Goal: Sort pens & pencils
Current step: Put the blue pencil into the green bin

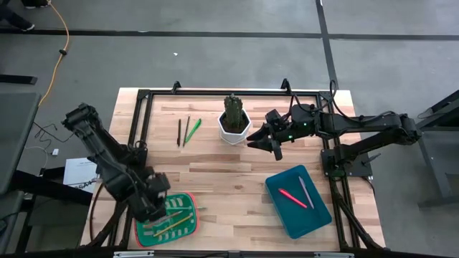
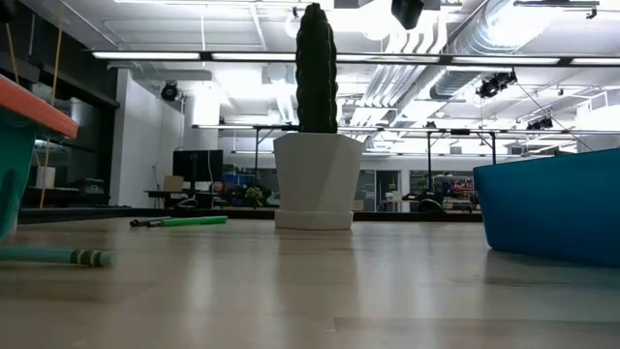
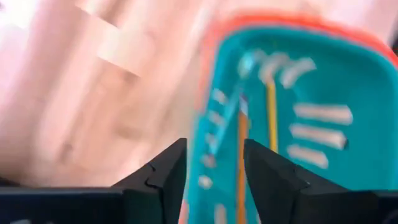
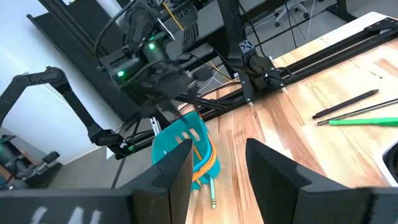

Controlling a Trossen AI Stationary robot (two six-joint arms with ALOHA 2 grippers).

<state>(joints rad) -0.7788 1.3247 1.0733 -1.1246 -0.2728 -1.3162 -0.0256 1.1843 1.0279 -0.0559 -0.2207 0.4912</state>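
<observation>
Down at table level, a pencil (image 2: 60, 257) with a green band lies closest, right by the edge of the teal tray (image 1: 166, 220) with its orange rim. Over that oval tray hangs the left gripper (image 3: 214, 168), its dark angular fingers parted, nothing between them; below it several slim yellow-tan pencils (image 3: 271, 112) lie lengthwise on the tray's ribbed floor. One more pencil sticks out past the rim onto the pale wooden planks.

Across the table, the rectangular blue bin (image 1: 297, 201) with smooth plastic walls holds two pens: a bright pink-red one (image 1: 292, 198) and a pale grey one (image 1: 306, 192), side by side but apart.

Right gripper (image 1: 267, 145) hovers just beside the white faceted pot (image 1: 234, 127) with its knobbly dark cactus (image 2: 316, 68), fingers spread and empty.

At the far side of the butcher-block table (image 1: 229, 172), a bright green pen (image 1: 192, 130) and a thin dark pencil (image 1: 179, 132) lie near each other, with another slim dark stick between them, touching the green pen's end. Black metal framing runs round the tabletop.
</observation>
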